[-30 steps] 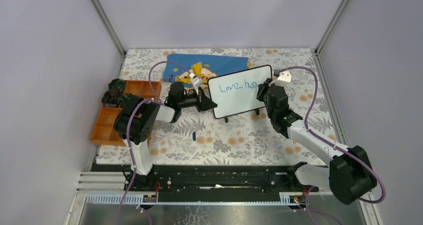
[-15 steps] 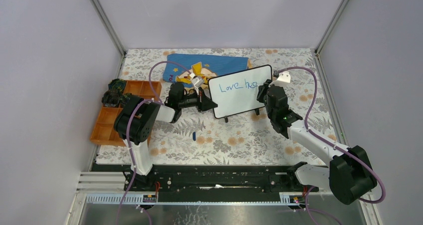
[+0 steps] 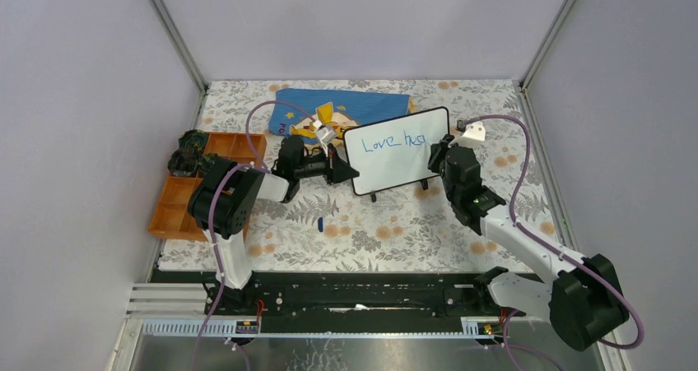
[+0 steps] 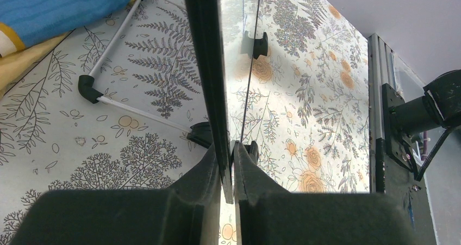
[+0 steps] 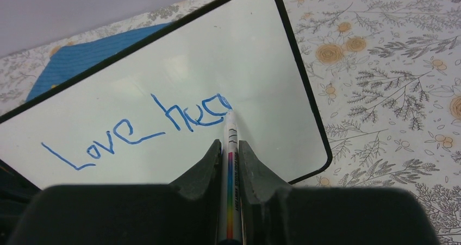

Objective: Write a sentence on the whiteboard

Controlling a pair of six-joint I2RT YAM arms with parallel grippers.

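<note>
The whiteboard point(image 3: 399, 164) stands tilted on its black feet at mid-table, a glossy white panel with a thin black rim. It carries one line of blue handwriting, the sentence point(image 5: 136, 128), reading roughly "Love hea". My left gripper point(image 3: 342, 172) is shut on the board's left edge point(image 4: 209, 66), seen edge-on in the left wrist view. My right gripper point(image 5: 229, 147) is shut on a white marker point(image 5: 230, 169) with a rainbow stripe. Its tip touches the board at the end of the last letter. In the top view the right gripper point(image 3: 436, 150) sits at the board's right edge.
A blue cloth point(image 3: 346, 106) with a yellow cartoon figure lies behind the board. An orange compartment tray point(image 3: 202, 192) sits at the left. A small dark blue cap point(image 3: 319, 222) lies on the floral table cover in front of the board.
The right gripper has shifted slightly right along the board with the marker, and the second word has grown by a stroke. The left arm has not moved.
</note>
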